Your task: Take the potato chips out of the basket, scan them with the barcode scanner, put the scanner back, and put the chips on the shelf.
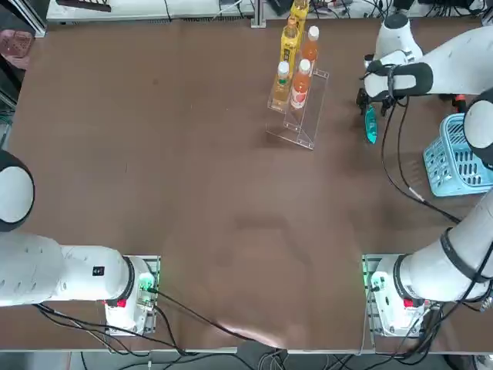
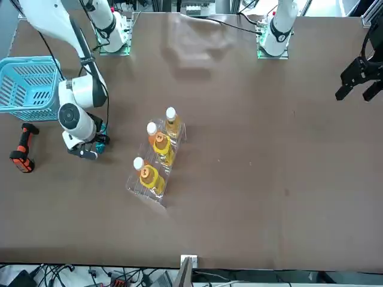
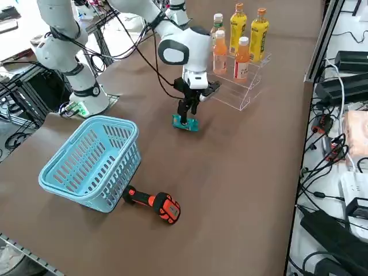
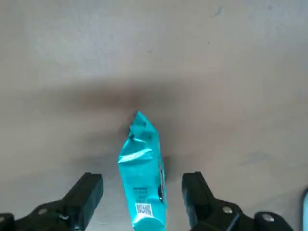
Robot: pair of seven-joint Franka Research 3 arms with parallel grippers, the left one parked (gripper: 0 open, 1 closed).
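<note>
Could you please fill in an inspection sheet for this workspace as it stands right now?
Surface: brown table, bare in the middle.
Job's things: potato chips lying on the table; basket standing apart; barcode scanner lying beside the basket; shelf holding bottles.
Clutter: nothing seen.
Grippers: right gripper open, fingers either side of the chips, not gripping.
Cables: black cables trailing from the right arm.
Surroundings: electronics and wiring beyond the table edges.
</note>
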